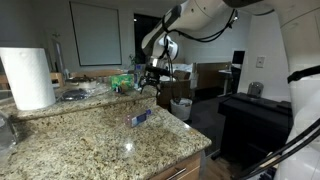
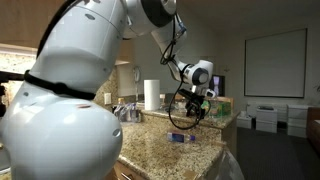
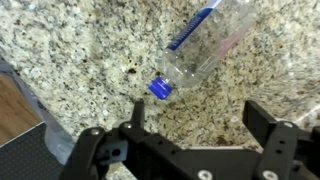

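Note:
A clear plastic bottle [image 3: 205, 45] with a blue cap [image 3: 160, 88] and a blue label lies on its side on the speckled granite counter [image 3: 80, 50]. In the wrist view my gripper [image 3: 196, 115] is open, its two black fingers spread wide with bare granite between them and the bottle just beyond the fingertips. In both exterior views the gripper [image 1: 152, 82] [image 2: 192, 110] hangs above the counter, and the bottle [image 1: 140, 118] [image 2: 180, 137] lies below it, apart from the fingers.
A paper towel roll [image 1: 28, 78] stands at the counter's near left, also seen as a paper towel roll [image 2: 151, 94] further back. Small items [image 1: 122, 80] crowd the counter's far side. The counter edge [image 3: 30, 100] drops to the floor on the right.

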`<state>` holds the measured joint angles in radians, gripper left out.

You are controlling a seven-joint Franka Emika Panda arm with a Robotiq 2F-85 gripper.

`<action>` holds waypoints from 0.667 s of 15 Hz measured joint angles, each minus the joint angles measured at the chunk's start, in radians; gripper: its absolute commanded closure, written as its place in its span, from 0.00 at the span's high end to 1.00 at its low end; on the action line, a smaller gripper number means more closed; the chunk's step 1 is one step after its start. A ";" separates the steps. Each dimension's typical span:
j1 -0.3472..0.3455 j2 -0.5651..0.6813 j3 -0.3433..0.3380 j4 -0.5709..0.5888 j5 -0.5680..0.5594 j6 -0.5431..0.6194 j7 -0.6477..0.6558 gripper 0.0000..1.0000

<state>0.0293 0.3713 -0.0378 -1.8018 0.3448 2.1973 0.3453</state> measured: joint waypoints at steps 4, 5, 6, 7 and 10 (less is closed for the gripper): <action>0.017 0.055 -0.034 0.005 -0.056 0.000 0.200 1.00; 0.015 0.065 -0.038 0.005 -0.056 -0.002 0.237 1.00; 0.016 0.073 -0.039 0.005 -0.056 -0.005 0.275 1.00; 0.017 0.080 -0.037 0.005 -0.052 -0.010 0.310 1.00; 0.028 0.093 -0.022 0.005 -0.034 -0.057 0.415 1.00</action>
<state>0.0571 0.4642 -0.0603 -1.7964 0.3107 2.1399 0.7603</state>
